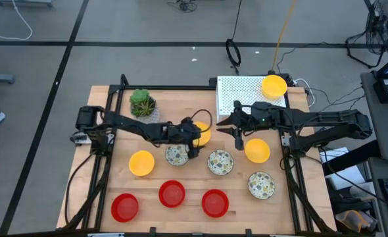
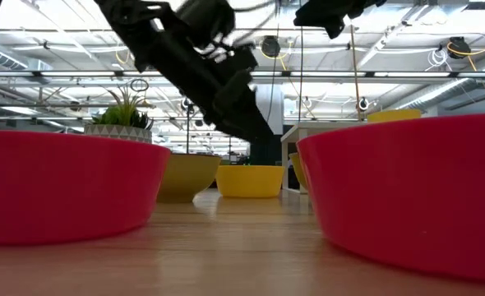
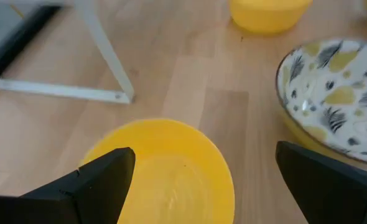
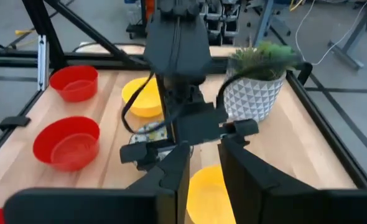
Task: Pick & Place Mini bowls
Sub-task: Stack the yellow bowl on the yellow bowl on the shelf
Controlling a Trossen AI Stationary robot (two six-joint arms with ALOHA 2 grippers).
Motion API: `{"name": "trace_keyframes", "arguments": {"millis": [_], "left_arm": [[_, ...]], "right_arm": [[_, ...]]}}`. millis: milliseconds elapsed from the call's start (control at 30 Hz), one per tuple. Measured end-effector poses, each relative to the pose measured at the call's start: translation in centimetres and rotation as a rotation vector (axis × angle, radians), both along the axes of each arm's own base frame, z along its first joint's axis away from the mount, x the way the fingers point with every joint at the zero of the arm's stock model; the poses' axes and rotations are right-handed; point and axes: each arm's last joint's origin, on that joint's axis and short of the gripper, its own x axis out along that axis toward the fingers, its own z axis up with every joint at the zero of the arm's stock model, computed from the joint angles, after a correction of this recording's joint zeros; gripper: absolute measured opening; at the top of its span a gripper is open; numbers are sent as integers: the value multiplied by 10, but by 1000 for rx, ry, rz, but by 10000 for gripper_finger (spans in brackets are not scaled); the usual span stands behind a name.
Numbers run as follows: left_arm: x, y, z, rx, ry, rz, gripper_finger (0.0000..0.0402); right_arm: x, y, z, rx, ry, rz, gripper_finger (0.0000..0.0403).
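Note:
Ten mini bowls sit on the wooden table. The yellow ones: one on the white perforated stand (image 1: 274, 85), one at right (image 1: 257, 150), one at left (image 1: 141, 162), and one in the middle (image 1: 202, 133) (image 3: 171, 177). Patterned ones (image 1: 177, 155) (image 1: 220, 162) (image 1: 262, 185) and red ones (image 1: 124, 207) (image 1: 172, 193) (image 1: 215, 203) lie nearer. My left gripper (image 1: 195, 135) (image 3: 211, 180) is open wide, its fingers on either side of the middle yellow bowl, just above it. My right gripper (image 1: 233, 128) (image 4: 202, 168) hovers right of that bowl, open by a narrow gap.
A white pot with a green plant (image 1: 142, 103) stands at the far left of the table, behind my left arm. The white perforated stand (image 1: 243, 92) takes up the far right. A patterned bowl (image 3: 339, 99) lies close beside my left gripper. Black frame rails run along both sides.

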Motion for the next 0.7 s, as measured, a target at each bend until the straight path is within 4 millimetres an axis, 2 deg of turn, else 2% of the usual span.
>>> {"name": "trace_keyframes", "arguments": {"millis": [100, 267, 433, 567, 700], "left_arm": [[8, 0, -10, -13, 106, 11, 390], [26, 0, -15, -28, 210, 22, 390], [28, 0, -24, -54, 310, 53, 383], [24, 1, -26, -77, 352, 80, 339], [24, 1, -26, -89, 353, 93, 266]], "right_arm": [[-1, 0, -3, 2, 34, 0, 80], [-4, 0, -8, 6, 95, -1, 80], [-6, 0, -12, 7, 139, -3, 80], [-7, 0, -14, 8, 158, -3, 80], [-7, 0, -14, 8, 158, -3, 80]]}}
